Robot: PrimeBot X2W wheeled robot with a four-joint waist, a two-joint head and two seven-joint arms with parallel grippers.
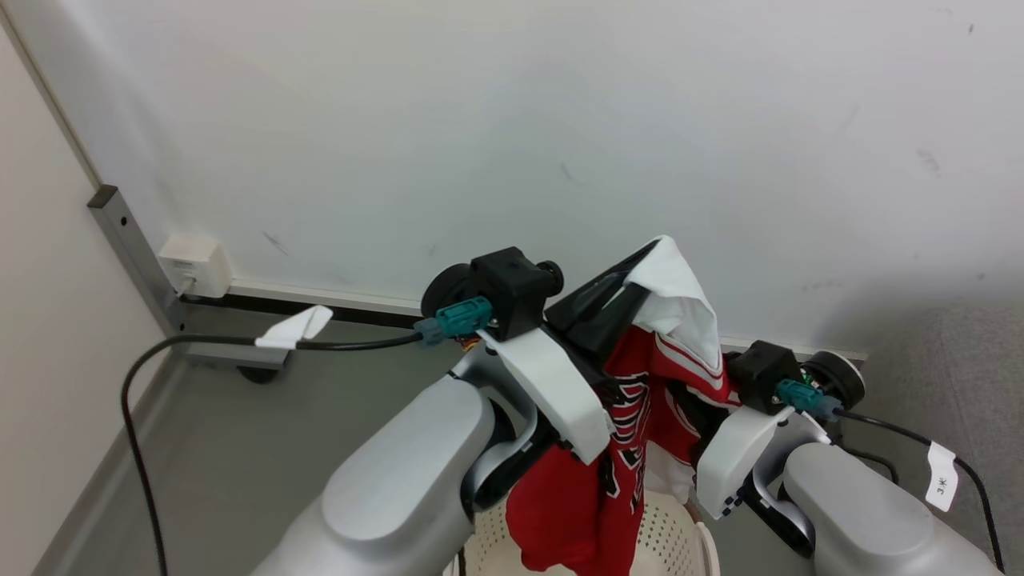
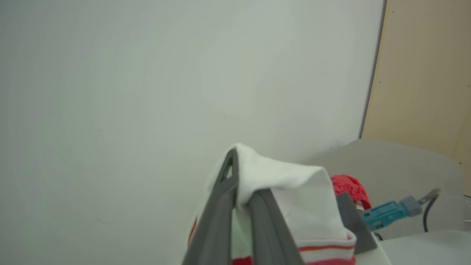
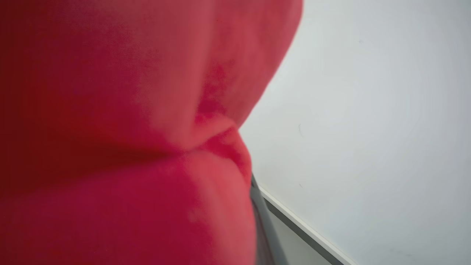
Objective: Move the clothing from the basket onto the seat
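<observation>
The clothing (image 1: 632,400), a red jersey with white panels and stripes, hangs between my two raised arms, and its lower end drops into the cream perforated basket (image 1: 676,538) at the bottom edge. My left gripper (image 1: 644,268) (image 2: 243,176) is shut on a white fold that drapes over its fingertips. Red cloth (image 3: 128,132) bunches over my right gripper (image 1: 708,396), pressed close to the lens and hiding all but one grey finger (image 3: 260,224). The grey seat (image 1: 952,352) (image 2: 390,158) lies to the right.
A pale wall rises close ahead above a dark skirting strip (image 1: 320,308). At the left stand a wall socket box (image 1: 194,264), a grey metal post (image 1: 128,232) and a black cable (image 1: 136,400). Grey floor (image 1: 240,456) lies to the left.
</observation>
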